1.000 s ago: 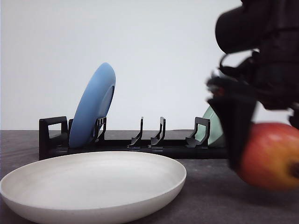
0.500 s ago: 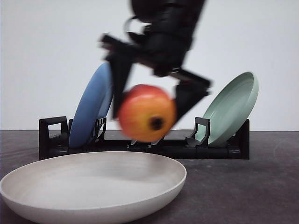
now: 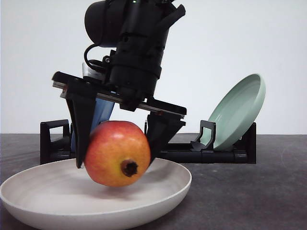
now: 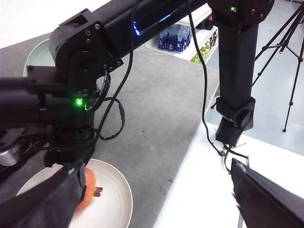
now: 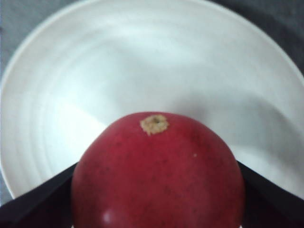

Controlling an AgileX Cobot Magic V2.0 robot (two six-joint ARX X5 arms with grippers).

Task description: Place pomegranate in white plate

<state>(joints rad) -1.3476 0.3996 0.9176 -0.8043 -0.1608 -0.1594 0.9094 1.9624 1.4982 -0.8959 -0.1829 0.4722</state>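
Observation:
The pomegranate (image 3: 117,153), red blending to orange with a dark calyx stub facing the camera, hangs low over the white plate (image 3: 43,201), inside its rim. My right gripper (image 3: 119,148) is shut on the fruit, one black finger on each side. In the right wrist view the pomegranate (image 5: 156,175) sits between the fingers (image 5: 28,204) with the white plate (image 5: 142,57) spread beneath it. The left wrist view shows the right arm above the pomegranate (image 4: 89,190) and plate (image 4: 116,202). My left gripper (image 4: 156,209) is off to the side, open and holding nothing.
Behind the plate stands a black dish rack (image 3: 53,139). It holds a blue plate (image 3: 103,112), partly hidden by the arm, and a pale green plate (image 3: 237,115) at its right end. Dark tabletop (image 3: 240,196) lies right of the white plate.
The right arm has swung from the right edge leftward, then lowered, carrying the pomegranate from beside the plate to low over its middle. The green plate is uncovered again.

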